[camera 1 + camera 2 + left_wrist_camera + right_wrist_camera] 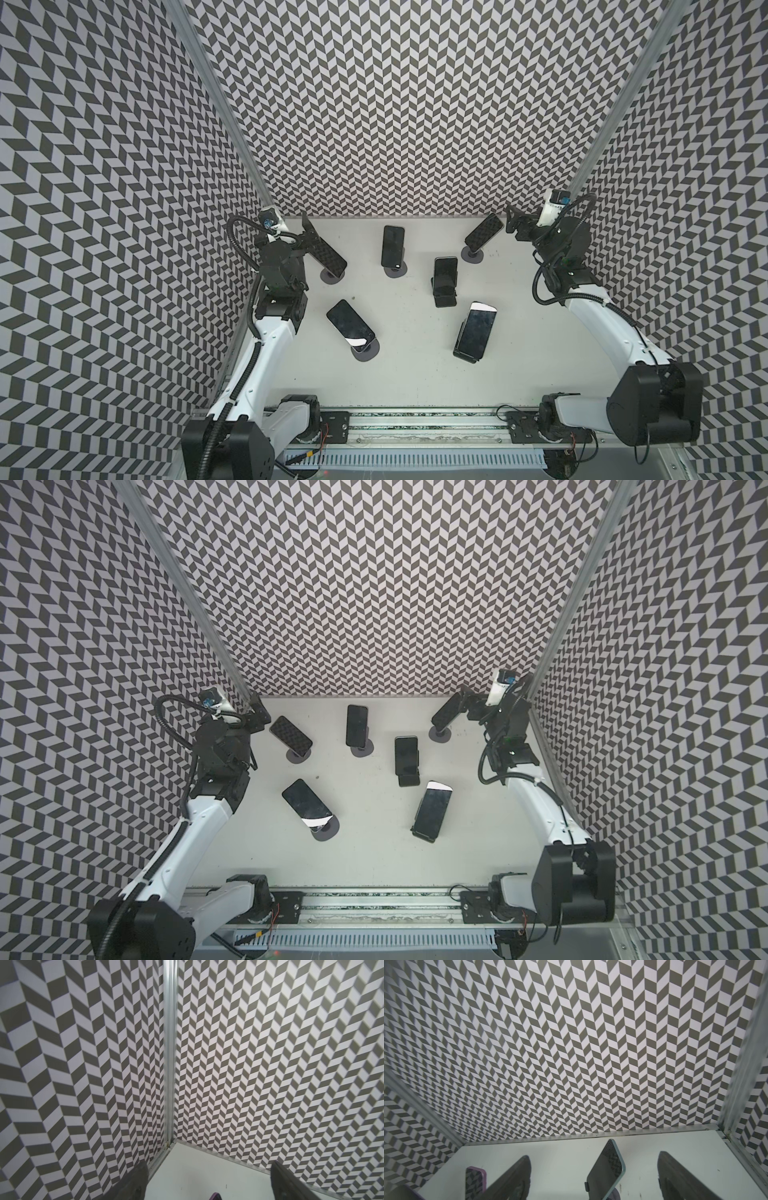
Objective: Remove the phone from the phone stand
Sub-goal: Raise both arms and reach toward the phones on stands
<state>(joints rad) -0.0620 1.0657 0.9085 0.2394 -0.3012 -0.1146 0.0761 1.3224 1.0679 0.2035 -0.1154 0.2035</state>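
— Centre right gripper (593,1155) on the teal-edged phone (607,1169); close evenly, lift along the tilt, off the phone stand (472,257) at upper right.
— Now spread wide, empty, flanking it untouched. And left gripper (208,1163)?
— Parted too, holding nothing; purple phone tip (216,1196) at bottom edge.

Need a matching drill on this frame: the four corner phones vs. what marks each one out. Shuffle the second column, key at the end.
Things
1. far-left phone
2. far-right phone
3. near-left phone
4. near-right phone

Marks
A. black block stand, white strip at its far end
B. open left gripper by its upper end
C. round-based stand, no gripper near
D. teal edge, framed by the open right gripper in the right wrist view

Pairs: 1-B, 2-D, 3-C, 4-A
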